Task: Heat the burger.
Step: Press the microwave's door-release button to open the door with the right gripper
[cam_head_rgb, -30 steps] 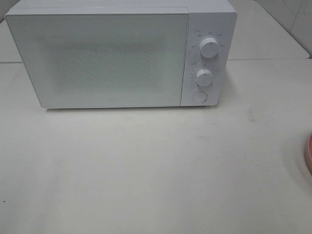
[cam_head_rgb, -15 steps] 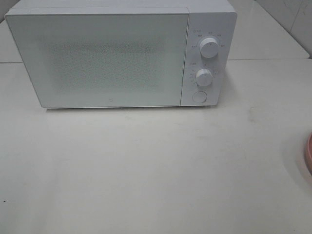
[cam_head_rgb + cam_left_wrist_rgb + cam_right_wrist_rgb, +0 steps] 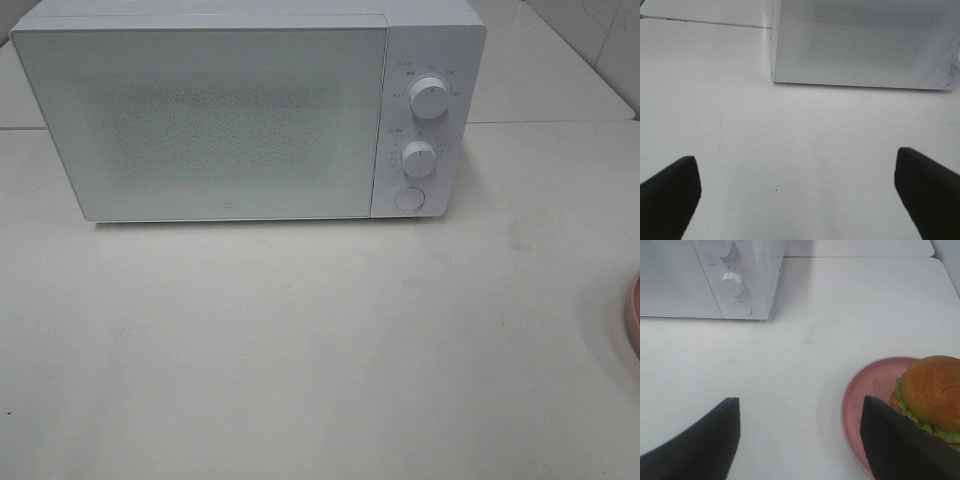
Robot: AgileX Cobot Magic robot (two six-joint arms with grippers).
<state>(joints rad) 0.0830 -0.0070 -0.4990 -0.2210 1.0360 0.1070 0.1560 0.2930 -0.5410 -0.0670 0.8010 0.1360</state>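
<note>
White table [image 3: 300, 350] carrying a white microwave [image 3: 230, 110] with its door closed. At the lower right of the right wrist view, a pink plate [image 3: 867, 390] holds the burger [image 3: 930, 392], which has a glossy golden-brown bun and a green lettuce frill. The burger lies just beside one finger of the right gripper [image 3: 800, 402], outside its spread, empty jaws. Left gripper [image 3: 796, 155]: jaws wide apart, empty.

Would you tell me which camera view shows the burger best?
The right wrist view: the burger sits on the plate, bun and lettuce clear, partly cut off by the frame. The exterior high view catches only the plate's rim; the left wrist view shows neither.
</note>
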